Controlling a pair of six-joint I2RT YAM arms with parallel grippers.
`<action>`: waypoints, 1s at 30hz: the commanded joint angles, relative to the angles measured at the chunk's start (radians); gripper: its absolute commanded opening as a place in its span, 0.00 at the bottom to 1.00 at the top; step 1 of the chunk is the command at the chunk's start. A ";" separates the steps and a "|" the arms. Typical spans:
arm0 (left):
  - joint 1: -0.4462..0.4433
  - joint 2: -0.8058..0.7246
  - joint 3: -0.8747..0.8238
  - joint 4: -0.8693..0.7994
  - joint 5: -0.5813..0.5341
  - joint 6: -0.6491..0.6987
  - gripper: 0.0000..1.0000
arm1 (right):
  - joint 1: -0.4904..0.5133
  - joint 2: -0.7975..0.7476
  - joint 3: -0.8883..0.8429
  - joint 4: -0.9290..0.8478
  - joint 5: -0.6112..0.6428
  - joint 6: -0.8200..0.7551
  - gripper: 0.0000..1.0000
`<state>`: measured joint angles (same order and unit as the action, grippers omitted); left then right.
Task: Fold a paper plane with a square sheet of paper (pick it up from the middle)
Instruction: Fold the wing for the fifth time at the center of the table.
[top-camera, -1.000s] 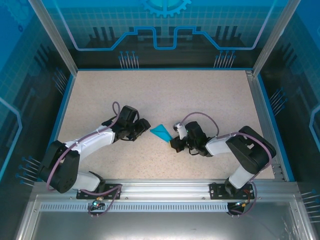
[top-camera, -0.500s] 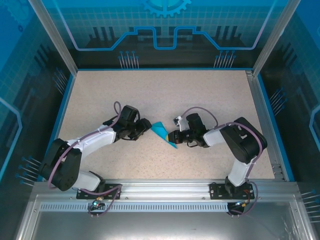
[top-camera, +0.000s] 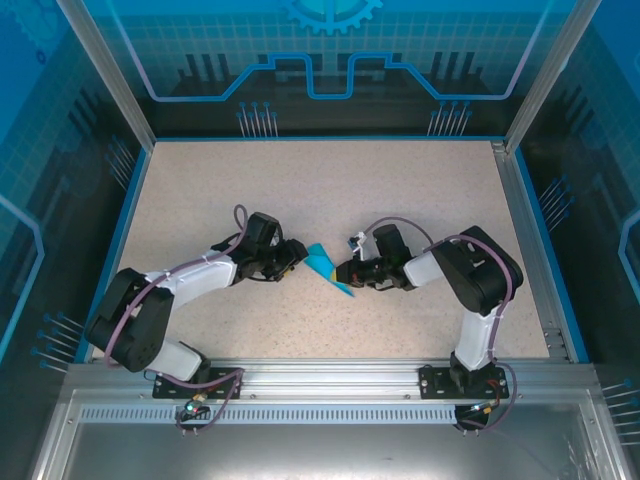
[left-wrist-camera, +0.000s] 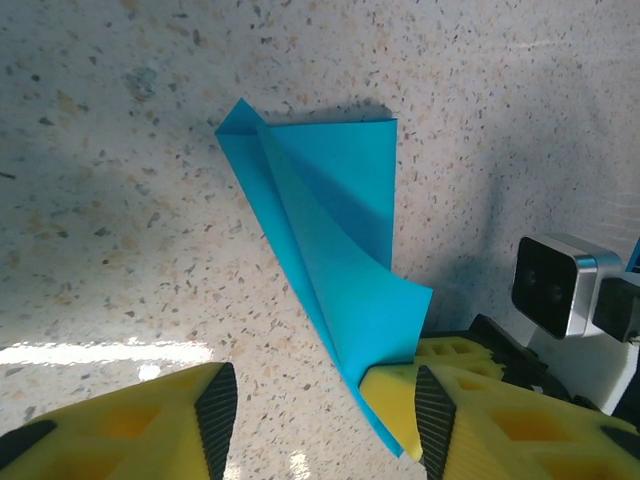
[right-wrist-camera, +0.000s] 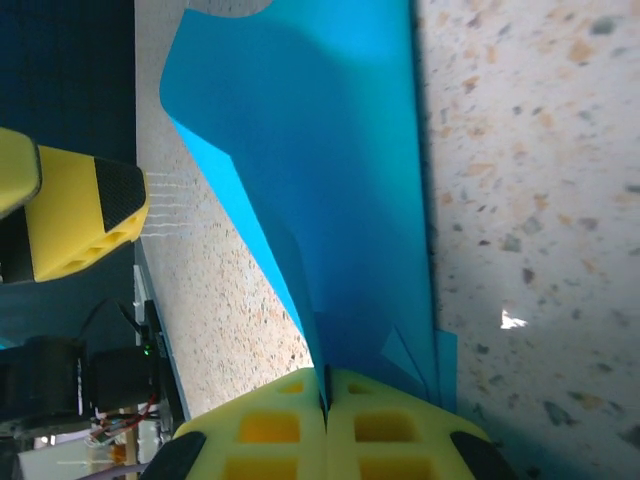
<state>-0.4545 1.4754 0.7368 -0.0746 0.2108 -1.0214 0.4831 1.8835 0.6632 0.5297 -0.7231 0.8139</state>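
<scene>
Both arms lie low and stretched toward the middle of the desk (top-camera: 350, 190); the left arm (top-camera: 190, 280) reaches in from the near-left corner, and the right arm (top-camera: 480, 275) doubles back on itself from the near-right corner; their tips almost meet at the paper (top-camera: 325, 265), a blue sheet folded to a long point, lying about the desk's centre. From the left wrist, the left jaws stand roughly half apart with nothing gripped; their pads (left-wrist-camera: 215, 405) sit either side of the paper's near end, and one flap curls up off the desk. From the right wrist, the right jaws are pressed tight together on the paper's edge; that pinch is too small to make out from above. Bare desk lies all round, widest toward the far edge.
</scene>
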 joint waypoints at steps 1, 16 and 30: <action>-0.006 0.014 -0.006 0.035 0.036 0.001 0.53 | -0.019 0.011 0.011 0.022 -0.045 0.052 0.01; -0.069 0.125 0.015 0.222 0.088 0.007 0.42 | -0.028 0.028 0.027 0.060 -0.084 0.261 0.00; -0.088 0.195 -0.005 0.404 0.102 -0.026 0.45 | -0.030 0.073 0.021 0.074 -0.070 0.375 0.01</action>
<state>-0.5350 1.6440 0.7368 0.2623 0.2867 -1.0302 0.4702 1.9312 0.6773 0.6006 -0.7914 1.1549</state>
